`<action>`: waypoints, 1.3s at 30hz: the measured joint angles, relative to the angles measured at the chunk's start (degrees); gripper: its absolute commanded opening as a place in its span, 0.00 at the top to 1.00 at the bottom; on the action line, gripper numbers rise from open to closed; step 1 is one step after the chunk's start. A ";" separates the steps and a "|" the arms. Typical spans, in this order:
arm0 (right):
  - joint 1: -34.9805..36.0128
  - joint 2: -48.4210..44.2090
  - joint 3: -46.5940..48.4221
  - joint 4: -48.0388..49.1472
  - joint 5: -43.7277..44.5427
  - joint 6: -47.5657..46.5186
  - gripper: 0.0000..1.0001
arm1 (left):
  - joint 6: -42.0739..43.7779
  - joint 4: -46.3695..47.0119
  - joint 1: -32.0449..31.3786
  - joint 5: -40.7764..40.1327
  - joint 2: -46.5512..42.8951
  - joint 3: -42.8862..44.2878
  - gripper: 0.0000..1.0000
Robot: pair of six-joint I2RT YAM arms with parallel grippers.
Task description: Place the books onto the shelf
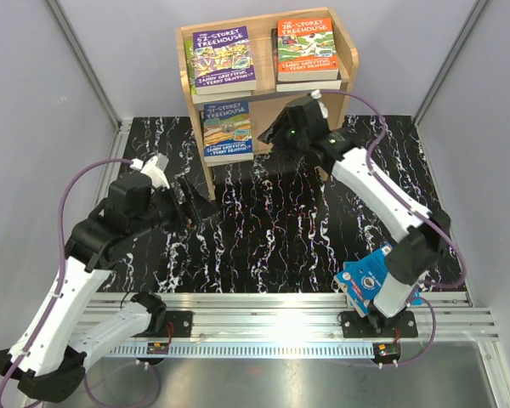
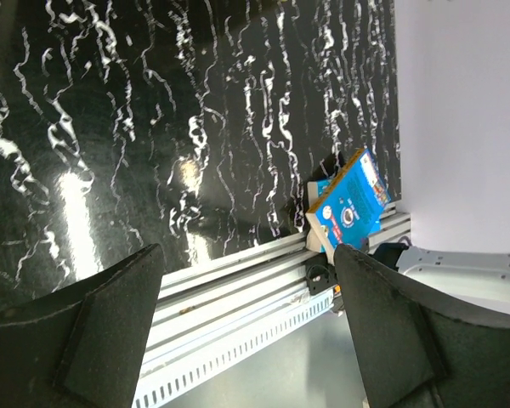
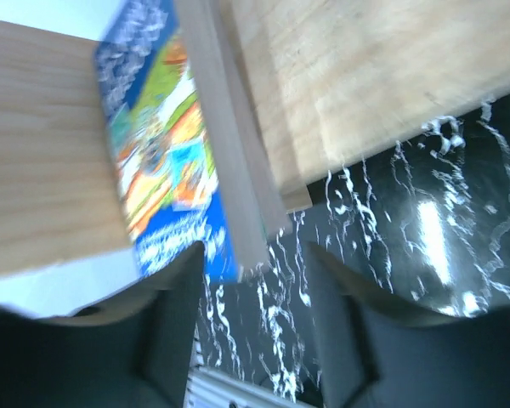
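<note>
Books mostly lie where I want them. A purple-topped pile (image 1: 223, 55) and an orange-topped pile (image 1: 306, 49) rest flat on the upper tier of the shelf (image 1: 184, 68), which stands at 12 o'clock on the table (image 1: 280, 229). A blue one (image 1: 227, 129) lies flat on the left half of the lower tier. I judge flat stacking suits thin paperbacks that would flop if stood upright.

My right gripper (image 1: 274, 136) sits at the mouth of the lower tier, just beside that blue one. Its jaws are apart with nothing between them, so the book rests on the wood by its own weight. My left gripper (image 1: 197, 202) hovers over bare table at 9 o'clock, jaws wide and empty, well clear of the shelf.

Two bright blue books lie off the shelf at 4 o'clock, tilted against the right arm's base, so I reckon the job is nearly done.

The table is glossy black with white veining and throws glare. An aluminium rail (image 1: 263, 310) runs along 6 o'clock, and pale panels (image 1: 42, 102) wall the cell.
</note>
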 measured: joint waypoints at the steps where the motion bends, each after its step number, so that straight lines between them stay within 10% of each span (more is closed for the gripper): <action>1: 0.02 -1.97 -0.02 -1.29 0.76 -0.81 0.32 | -0.07 0.81 0.00 0.22 0.31 -0.13 0.14; 8: -4.35 -18.88 -6.25 -12.26 5.42 -3.91 0.08 | -0.87 9.14 -1.66 2.23 4.83 -2.10 0.15; 14: -33.99 -34.73 -28.44 -24.17 1.51 -4.39 0.04 | -2.62 16.98 -13.53 1.92 14.10 -4.48 0.15; 28: -70.12 -23.91 -51.17 -29.79 -1.25 -11.87 0.03 | -2.47 20.41 -21.40 3.52 21.09 -3.06 0.15; 39: -78.53 -23.52 -46.25 -25.77 4.87 -13.66 0.05 | -2.10 16.92 -21.42 3.04 13.73 -5.51 0.14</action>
